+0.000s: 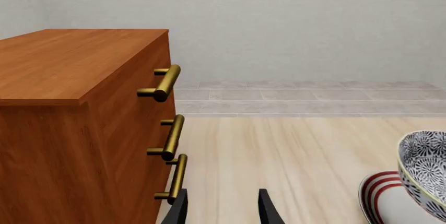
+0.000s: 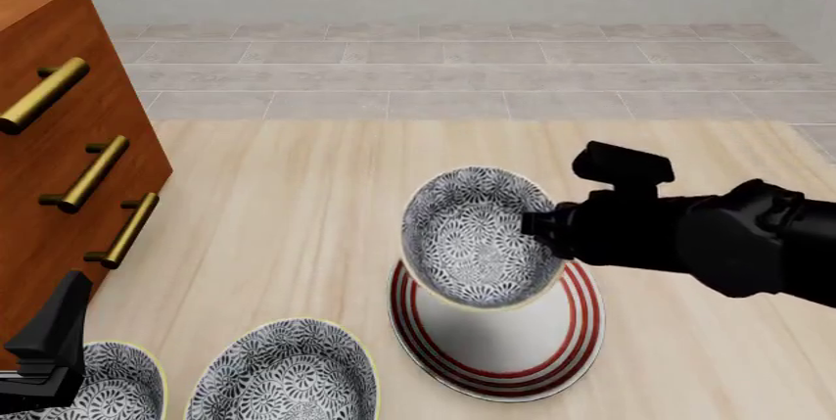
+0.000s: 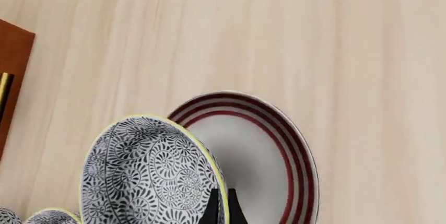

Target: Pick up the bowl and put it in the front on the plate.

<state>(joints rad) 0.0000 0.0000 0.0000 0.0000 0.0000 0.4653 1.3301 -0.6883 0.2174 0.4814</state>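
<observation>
The bowl point(image 2: 477, 236) is round and deep, covered inside and out with a dense navy-and-white floral pattern and edged by a thin cream rim. It hangs tilted in the air above the plate point(image 2: 503, 351), its mouth turned toward the near left, over the plate's far left part and apart from it. The plate is flat and white with two concentric red rings round its rim, and is wider than the bowl.

There are three patterned bowls in all: the held one, a second bowl point(image 2: 285, 376) on the table at the near edge left of the plate, and a third bowl point(image 2: 116, 386) further left, partly cut off. There is one plate and one wooden dresser point(image 2: 59, 156) at the far left, with three brass handles.

The right gripper point(image 3: 221, 203) grasps the bowl by its right rim, fingers clenched narrowly on the wall, one inside and one outside. The left gripper point(image 1: 223, 208) sits low at the near left beside the dresser; its fingers stand spread apart with nothing between them.
</observation>
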